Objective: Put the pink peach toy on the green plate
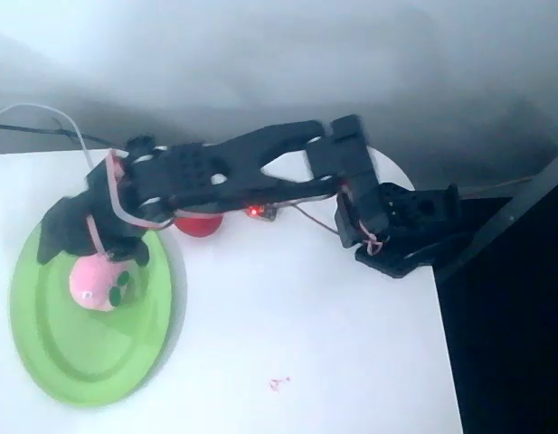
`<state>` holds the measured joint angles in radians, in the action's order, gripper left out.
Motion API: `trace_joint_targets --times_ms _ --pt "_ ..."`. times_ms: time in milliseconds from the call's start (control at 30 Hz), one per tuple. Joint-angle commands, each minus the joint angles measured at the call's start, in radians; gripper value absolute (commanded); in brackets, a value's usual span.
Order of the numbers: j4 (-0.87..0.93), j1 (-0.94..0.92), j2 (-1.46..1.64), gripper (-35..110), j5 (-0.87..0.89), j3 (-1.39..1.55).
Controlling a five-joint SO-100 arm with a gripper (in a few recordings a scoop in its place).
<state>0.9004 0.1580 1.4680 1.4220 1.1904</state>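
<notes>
Softly rounded pink peach toy [96, 281], green-leaved

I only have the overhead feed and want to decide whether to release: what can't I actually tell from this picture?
- Hand: its fingers are spread wide open, but from above their height is unclear.
- Pink peach toy: over the green plate, but from above, touching the fingers or not cannot be told.
- Red ball: mostly covered by the arm.
- Small red mark on the table: too tiny to identify.
</notes>
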Motion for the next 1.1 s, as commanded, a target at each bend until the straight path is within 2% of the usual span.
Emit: trace_joint_targets --times_ms 0,67,133,267,733,1067 --pt "-0.002 0.014 0.301 34 0.021 0.235" --pt "0.0 0.009 0.453 20 0.046 0.405" --pt "0.002 -0.005 0.609 0 0.08 0.577" --pt "0.002 -0.034 0.848 0 0.175 0.847" --pt "0.064 -0.063 1.523 0 0.261 1.775" --pt "0.061 -0.161 1.779 0 0.296 2.068"
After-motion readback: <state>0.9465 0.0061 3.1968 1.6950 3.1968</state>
